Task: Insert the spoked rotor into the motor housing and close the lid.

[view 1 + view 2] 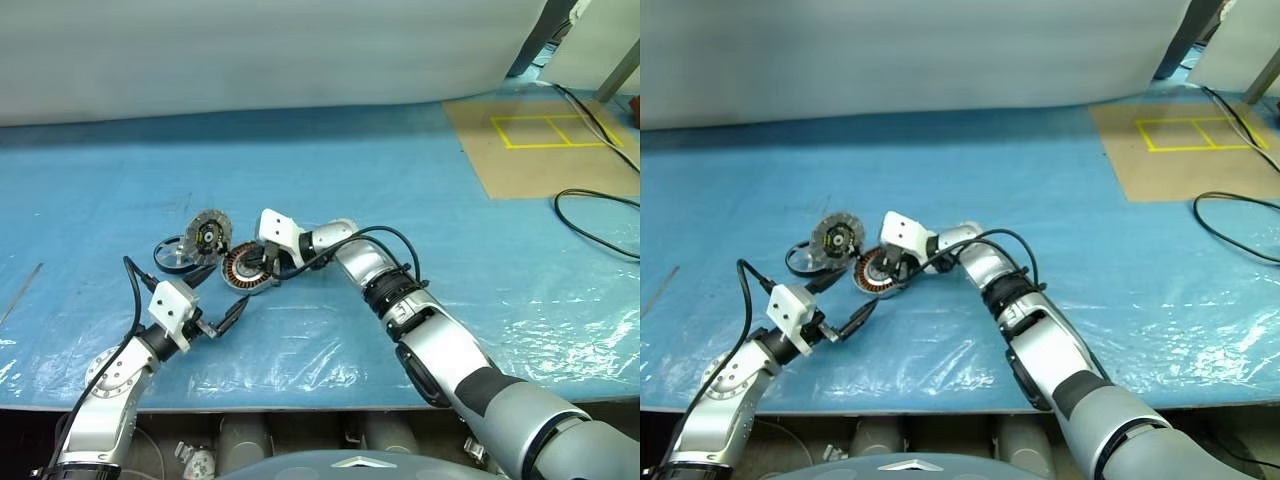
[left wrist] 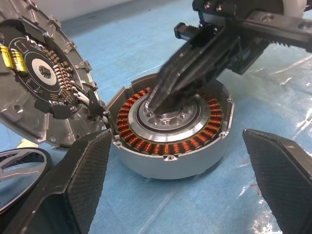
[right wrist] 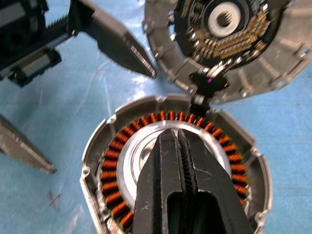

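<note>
The motor housing (image 2: 170,141) sits on the blue plastic sheet (image 1: 400,160), open side up, copper windings exposed. Its lid (image 2: 39,92), a ribbed silver disc with a circuit board on its inner face, stands tilted open against the housing rim.

The right gripper (image 3: 178,134) is closed, fingers pressed together, tips resting at the housing centre on a silvery inner ring (image 2: 170,119). It holds nothing visible.

The left gripper (image 1: 232,312) hangs just beside the housing, jaws spread wide and empty.

A dark ring (image 1: 172,254), probably the spoked rotor, lies flat on the sheet to the left of the lid, partly hidden.
</note>
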Motion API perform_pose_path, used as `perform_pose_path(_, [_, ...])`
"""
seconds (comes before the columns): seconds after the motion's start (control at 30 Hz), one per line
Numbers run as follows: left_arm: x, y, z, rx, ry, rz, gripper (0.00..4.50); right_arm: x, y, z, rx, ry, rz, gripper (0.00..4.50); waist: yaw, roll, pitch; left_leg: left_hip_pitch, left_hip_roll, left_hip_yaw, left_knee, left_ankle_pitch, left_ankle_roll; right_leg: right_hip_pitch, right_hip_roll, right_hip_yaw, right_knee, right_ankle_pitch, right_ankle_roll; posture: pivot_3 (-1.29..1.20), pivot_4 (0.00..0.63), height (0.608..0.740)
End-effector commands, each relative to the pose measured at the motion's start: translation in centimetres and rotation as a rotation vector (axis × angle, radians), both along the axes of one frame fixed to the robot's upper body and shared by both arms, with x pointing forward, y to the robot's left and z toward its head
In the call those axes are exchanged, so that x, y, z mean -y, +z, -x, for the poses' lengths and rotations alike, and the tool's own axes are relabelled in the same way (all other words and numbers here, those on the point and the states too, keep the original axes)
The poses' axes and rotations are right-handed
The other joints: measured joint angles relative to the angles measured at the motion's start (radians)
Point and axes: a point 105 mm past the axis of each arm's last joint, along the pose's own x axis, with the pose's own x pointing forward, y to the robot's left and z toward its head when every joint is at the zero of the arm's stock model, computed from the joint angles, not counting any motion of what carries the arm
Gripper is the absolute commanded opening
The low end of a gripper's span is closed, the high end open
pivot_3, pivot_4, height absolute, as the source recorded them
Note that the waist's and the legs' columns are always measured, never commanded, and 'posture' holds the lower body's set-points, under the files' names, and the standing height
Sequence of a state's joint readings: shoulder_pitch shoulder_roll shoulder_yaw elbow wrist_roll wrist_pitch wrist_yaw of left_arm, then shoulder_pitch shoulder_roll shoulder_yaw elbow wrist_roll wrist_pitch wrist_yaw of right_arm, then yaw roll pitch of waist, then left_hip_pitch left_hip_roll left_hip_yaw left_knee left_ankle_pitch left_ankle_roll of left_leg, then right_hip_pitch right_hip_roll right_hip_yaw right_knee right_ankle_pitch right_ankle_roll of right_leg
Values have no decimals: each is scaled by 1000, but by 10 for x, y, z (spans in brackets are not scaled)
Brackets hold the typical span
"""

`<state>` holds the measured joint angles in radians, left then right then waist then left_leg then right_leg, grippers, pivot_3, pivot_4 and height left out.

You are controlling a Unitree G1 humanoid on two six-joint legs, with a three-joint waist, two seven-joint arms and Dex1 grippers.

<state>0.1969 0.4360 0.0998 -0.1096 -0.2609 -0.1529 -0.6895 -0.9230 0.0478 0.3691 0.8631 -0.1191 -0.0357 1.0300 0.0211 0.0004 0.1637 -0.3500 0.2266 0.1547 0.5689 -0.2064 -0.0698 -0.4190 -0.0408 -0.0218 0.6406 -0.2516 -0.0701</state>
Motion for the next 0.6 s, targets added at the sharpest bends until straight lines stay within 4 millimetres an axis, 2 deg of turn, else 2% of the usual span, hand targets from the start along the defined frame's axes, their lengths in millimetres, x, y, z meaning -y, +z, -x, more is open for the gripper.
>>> perform_pose_path(0.03, [2,5,-1,23,-6,-2,4500,-5,5,3,20,33,4,46,0,0,0,0,0,0,0,0,0,0,0,0,0,0,0,0,150,740])
perform_pose_path(0.43, [2,5,-2,24,-5,-2,4500,12,-27,7,68,83,220,46,0,0,0,1,0,0,0,0,0,1,0,0,0,0,0,0,150,740])
perform_pose_path(0.6, [2,4,-3,24,-7,-5,4500,13,-31,16,74,133,240,46,0,0,0,1,0,0,0,0,0,2,0,0,0,0,0,0,150,740])
